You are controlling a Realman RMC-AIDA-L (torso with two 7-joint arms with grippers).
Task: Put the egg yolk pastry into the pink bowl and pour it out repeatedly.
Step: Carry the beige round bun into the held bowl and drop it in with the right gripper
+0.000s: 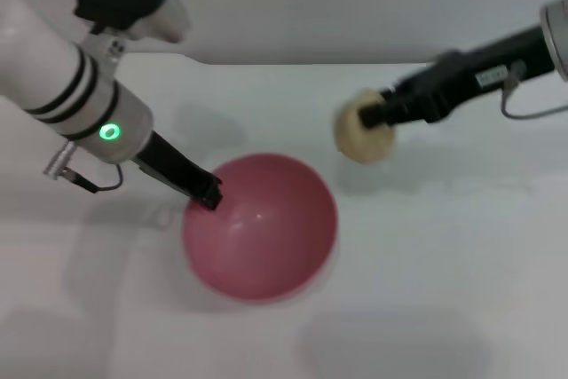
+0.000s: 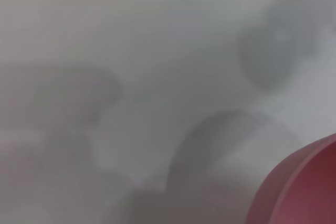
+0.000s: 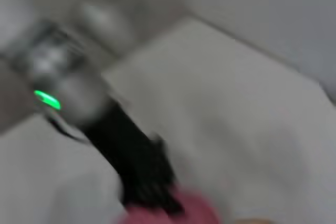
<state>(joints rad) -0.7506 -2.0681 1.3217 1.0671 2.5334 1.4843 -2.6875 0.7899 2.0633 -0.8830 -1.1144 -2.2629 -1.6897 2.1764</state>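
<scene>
The egg yolk pastry [image 1: 362, 138] is pinched in the right gripper [image 1: 368, 119], aloft beside and apart from the pink bowl [image 1: 260, 225], whose rim the left gripper [image 1: 207, 193] clamps, so I judge this drop-in unfinished, with the pour after it.

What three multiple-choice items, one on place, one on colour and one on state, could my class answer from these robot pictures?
1. Where is the egg yolk pastry?
A. in the bowl
B. at the right hand's tip, beside the bowl
C. on the floor

2. What colour is the bowl?
A. pink
B. green
C. white

3. What is inside the bowl?
A. the pastry
B. water
C. nothing

Answers: 1 B, the right hand carries it past the rim. 2 A, it is glossy pink. 3 C, its inside shows bare while the left hand grips its rim.
</scene>
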